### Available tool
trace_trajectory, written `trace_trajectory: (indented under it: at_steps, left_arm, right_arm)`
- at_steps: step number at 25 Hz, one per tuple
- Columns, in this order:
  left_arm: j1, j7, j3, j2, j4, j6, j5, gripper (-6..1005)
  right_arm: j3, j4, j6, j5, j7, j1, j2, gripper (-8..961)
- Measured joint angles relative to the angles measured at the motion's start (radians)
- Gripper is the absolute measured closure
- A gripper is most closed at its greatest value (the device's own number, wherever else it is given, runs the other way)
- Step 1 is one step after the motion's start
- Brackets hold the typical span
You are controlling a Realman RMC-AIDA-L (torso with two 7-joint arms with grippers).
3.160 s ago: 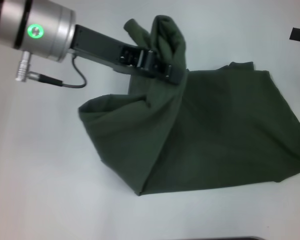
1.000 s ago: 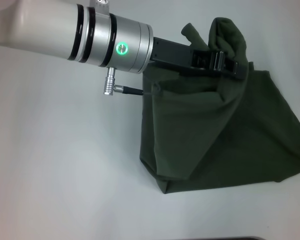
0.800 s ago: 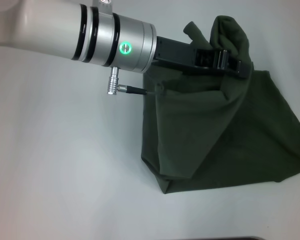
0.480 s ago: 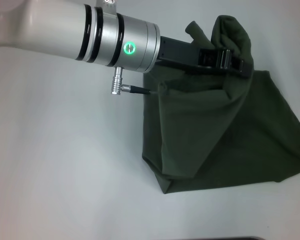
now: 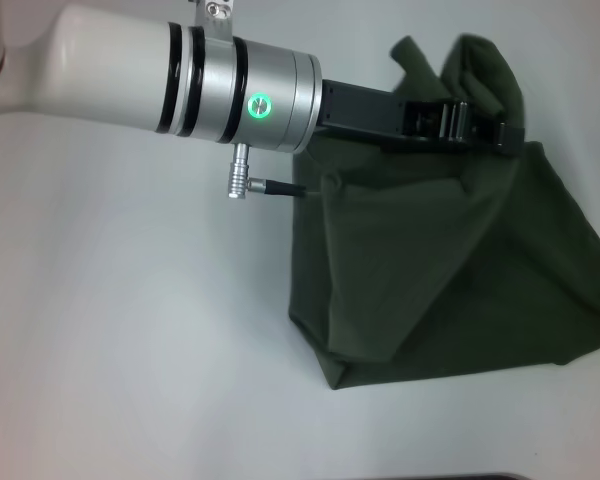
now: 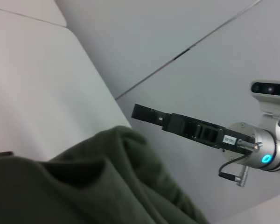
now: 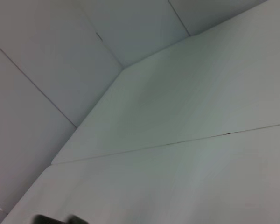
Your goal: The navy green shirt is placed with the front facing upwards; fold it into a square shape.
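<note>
Navy green shirt [image 5: 450,270] lies on the bench [image 5: 130,330], right of centre, one bunched edge lifted. Left gripper [image 5: 480,128] pinches that bunch above the cloth. Right gripper [image 6: 151,115] idle, aloft. Risk: thick fold slipping out, layers landing skewed.

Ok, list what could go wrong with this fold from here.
1. The left gripper pinches only a bunched edge of the navy green shirt; the cloth could slip out mid-carry.
2. The lifted flap hangs in slanted creases, so it may land wrinkled and skewed, not square.
3. The shirt's right side runs out of the head view, so alignment there can't be checked. The right gripper hovers apart.
</note>
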Motion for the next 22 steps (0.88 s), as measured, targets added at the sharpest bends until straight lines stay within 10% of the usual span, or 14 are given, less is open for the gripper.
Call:
trace_trajectory:
  at_steps: [14,22]
  left_arm:
    - [0.0,0.038,0.003,0.003,0.022,0.002,-0.03,539]
    - [0.027,0.148,-0.053,0.008,0.031,-0.006,-0.022,107]
  right_arm:
    - [-0.003,0.0,-0.002,0.0,0.0,0.0,-0.001,30]
    - [-0.006,0.0,-0.026,-0.035,0.014,-0.013,-0.006,31]
